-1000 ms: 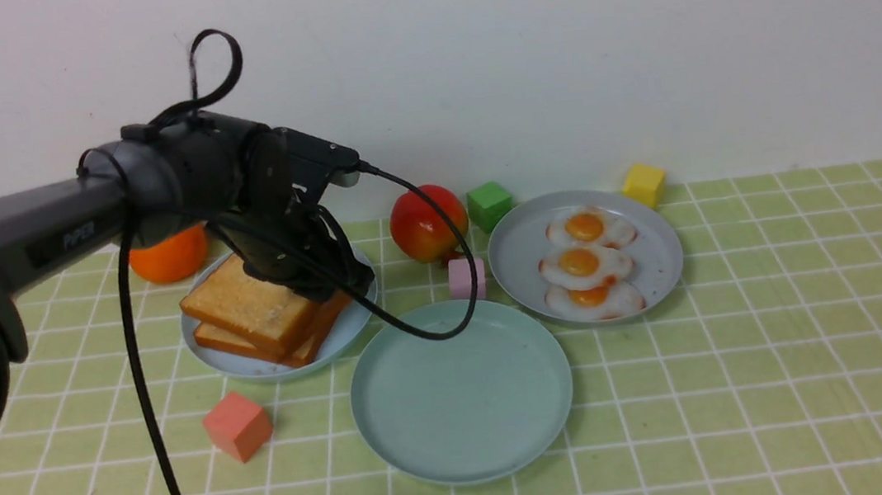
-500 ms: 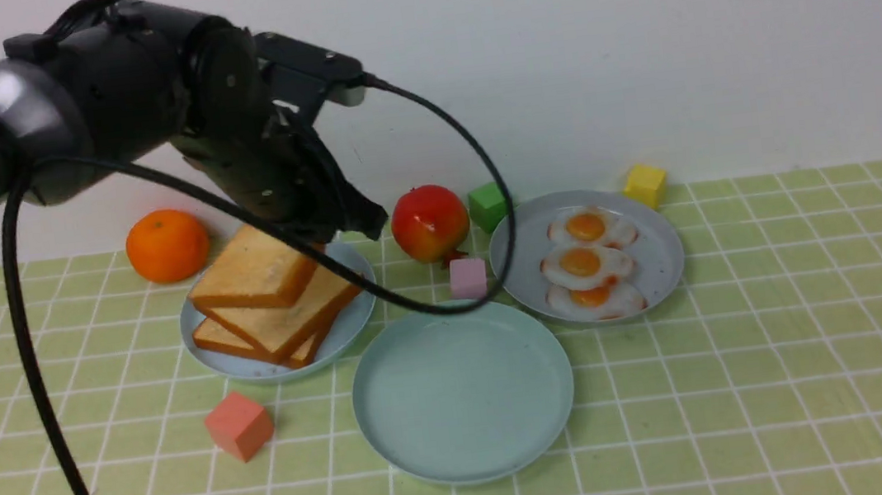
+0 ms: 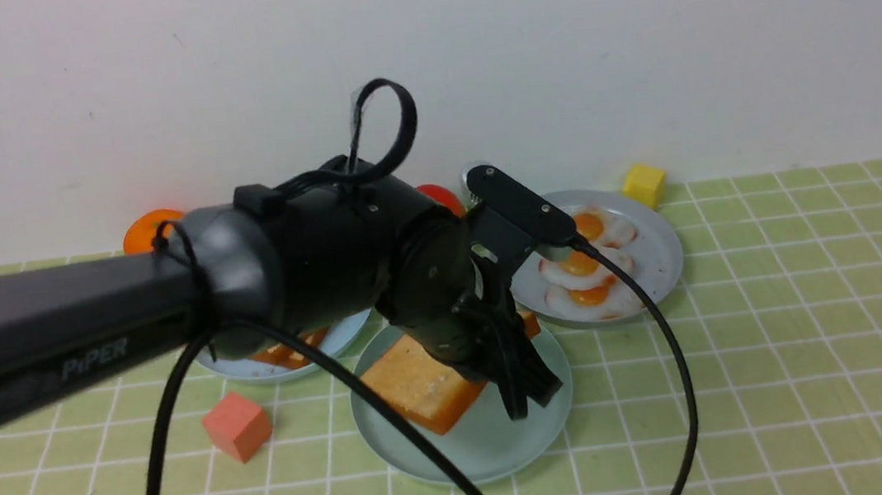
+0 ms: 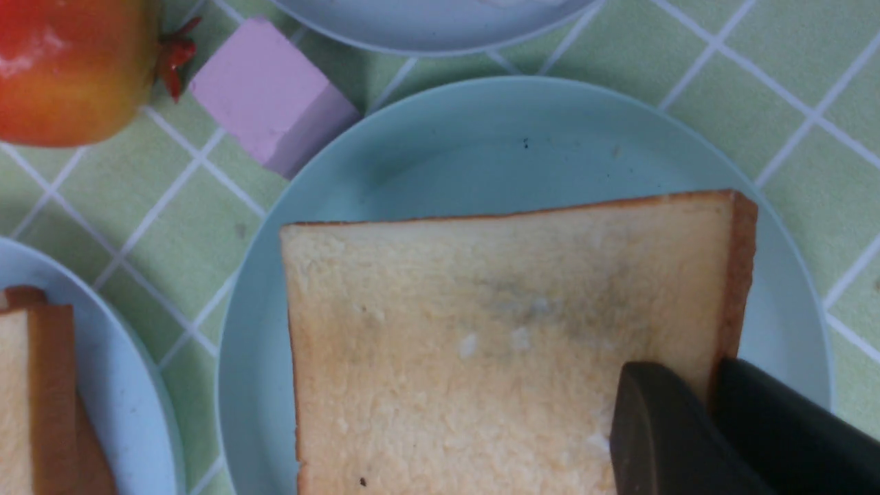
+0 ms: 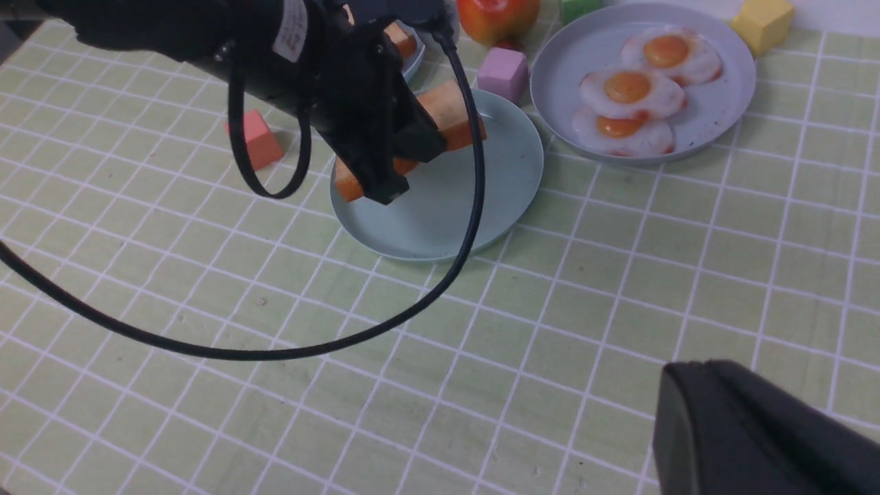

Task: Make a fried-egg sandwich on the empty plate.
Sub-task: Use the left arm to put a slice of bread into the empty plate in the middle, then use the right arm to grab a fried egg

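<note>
My left gripper [image 3: 528,395] is shut on the crust edge of a golden toasted bread slice [image 3: 424,386]. It holds the slice tilted over the pale mint-green empty plate [image 3: 465,460]. The left wrist view shows both fingers [image 4: 660,426] pinching the slice [image 4: 481,330] above that plate [image 4: 447,151]. More bread [image 3: 287,352] stays on the pale blue plate [image 3: 256,370], mostly hidden behind the arm. Three fried eggs [image 3: 584,264] lie on the grey plate [image 3: 662,255]. My right gripper [image 5: 694,385] hangs shut and empty above the tablecloth, nearer the front.
A salmon cube [image 3: 237,426] sits left of the mint plate. A lilac cube [image 4: 268,96] and a red fruit [image 4: 62,69] lie just behind it. An orange [image 3: 144,230] and a yellow cube [image 3: 644,184] stand near the wall. The left arm's black cable [image 3: 673,387] loops over the table.
The left gripper closed on the top slice at the blue plate, lifted it, then carried it right and forward over the mint plate. The right gripper has not visibly moved.
</note>
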Robot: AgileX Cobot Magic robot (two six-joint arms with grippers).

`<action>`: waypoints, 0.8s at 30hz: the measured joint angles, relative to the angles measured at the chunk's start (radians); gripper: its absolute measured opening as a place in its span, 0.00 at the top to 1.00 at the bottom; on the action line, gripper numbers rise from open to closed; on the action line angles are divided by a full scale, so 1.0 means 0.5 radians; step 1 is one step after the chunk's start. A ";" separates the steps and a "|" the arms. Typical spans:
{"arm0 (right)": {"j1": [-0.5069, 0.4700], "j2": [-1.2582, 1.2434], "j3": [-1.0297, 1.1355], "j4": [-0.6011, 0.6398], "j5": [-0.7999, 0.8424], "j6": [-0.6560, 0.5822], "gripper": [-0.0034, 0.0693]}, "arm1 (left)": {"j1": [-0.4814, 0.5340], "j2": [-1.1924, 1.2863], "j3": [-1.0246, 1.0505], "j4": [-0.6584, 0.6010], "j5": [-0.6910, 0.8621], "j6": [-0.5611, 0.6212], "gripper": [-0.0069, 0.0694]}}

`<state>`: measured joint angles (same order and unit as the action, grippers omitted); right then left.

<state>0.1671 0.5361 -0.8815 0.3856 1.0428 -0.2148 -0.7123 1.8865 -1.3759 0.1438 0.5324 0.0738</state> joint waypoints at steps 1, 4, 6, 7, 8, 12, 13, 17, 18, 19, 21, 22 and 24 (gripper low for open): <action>0.000 0.000 0.000 0.000 0.000 0.000 0.93 | 0.000 0.005 0.000 0.000 -0.005 -0.002 0.82; 0.000 0.000 0.000 0.000 0.006 0.000 0.92 | 0.000 0.051 0.000 0.010 -0.054 -0.002 0.82; 0.000 0.000 0.000 0.000 0.008 0.000 0.92 | 0.000 0.071 0.000 0.010 -0.057 -0.002 0.81; 0.000 0.000 0.000 0.000 0.010 0.000 0.92 | 0.000 0.083 0.000 0.010 -0.058 -0.002 0.80; 0.000 0.000 0.000 0.000 0.010 0.000 0.91 | 0.000 0.097 0.000 0.010 -0.058 -0.002 0.77; 0.000 0.002 0.000 -0.015 0.023 0.016 0.90 | 0.000 0.115 0.000 0.010 -0.065 -0.004 0.63; 0.000 0.002 0.000 -0.015 0.023 0.023 0.89 | 0.000 0.115 0.000 0.010 -0.065 -0.009 0.59; 0.000 0.002 0.000 -0.023 0.017 0.072 0.83 | 0.000 0.115 0.000 0.010 -0.063 -0.076 0.43; 0.000 0.006 0.000 -0.023 0.014 0.091 0.81 | 0.000 0.109 0.000 0.010 -0.051 -0.119 0.40; 0.000 0.009 0.000 -0.023 0.014 0.094 0.80 | 0.000 0.110 0.000 0.010 -0.047 -0.119 0.39; 0.000 0.060 -0.002 -0.023 0.010 0.136 0.74 | 0.000 0.042 0.000 0.010 0.011 -0.200 0.36; 0.000 0.089 -0.002 -0.023 0.010 0.146 0.71 | 0.000 0.003 0.000 0.010 0.030 -0.220 0.36; 0.000 0.144 -0.002 -0.023 0.008 0.155 0.68 | -0.002 -0.074 0.000 0.010 0.050 -0.248 0.38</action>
<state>0.1671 0.6084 -0.8823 0.3741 1.0469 -0.1371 -0.7134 1.8498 -1.3759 0.1487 0.5572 -0.0500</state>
